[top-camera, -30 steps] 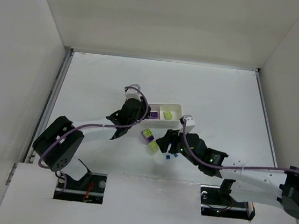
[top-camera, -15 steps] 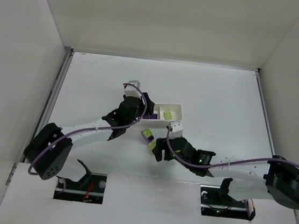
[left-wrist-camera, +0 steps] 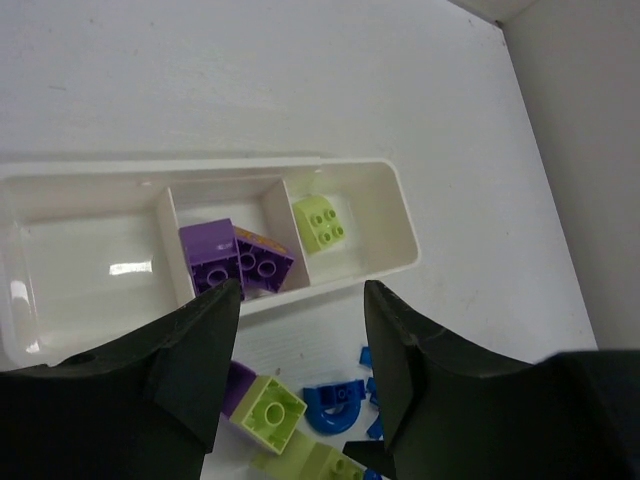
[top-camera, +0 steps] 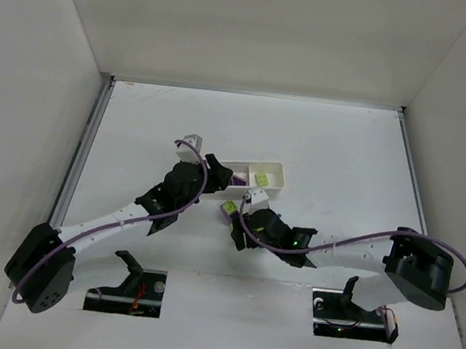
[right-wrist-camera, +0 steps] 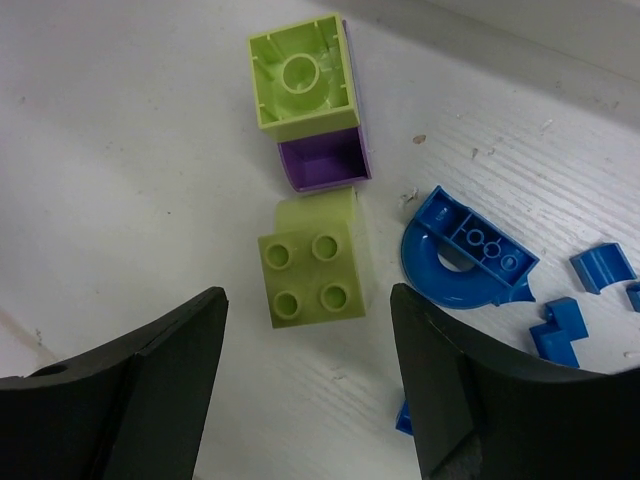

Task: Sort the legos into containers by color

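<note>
lime-yellow lego [right-wrist-camera: 310, 275] | sits just ahead of your right claw [right-wrist-camera: 305, 340], centred in its spread, empty gap | left claw [left-wrist-camera: 300, 320] spread by the tray [left-wrist-camera: 200, 168], farther off

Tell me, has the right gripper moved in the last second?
Yes. In the top view the right gripper has shifted slightly down, away from the white tray.

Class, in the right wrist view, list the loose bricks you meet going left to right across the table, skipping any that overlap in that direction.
Lime-yellow brick with studs up → blue arch brick → small blue curved brick by the right edge.
</note>
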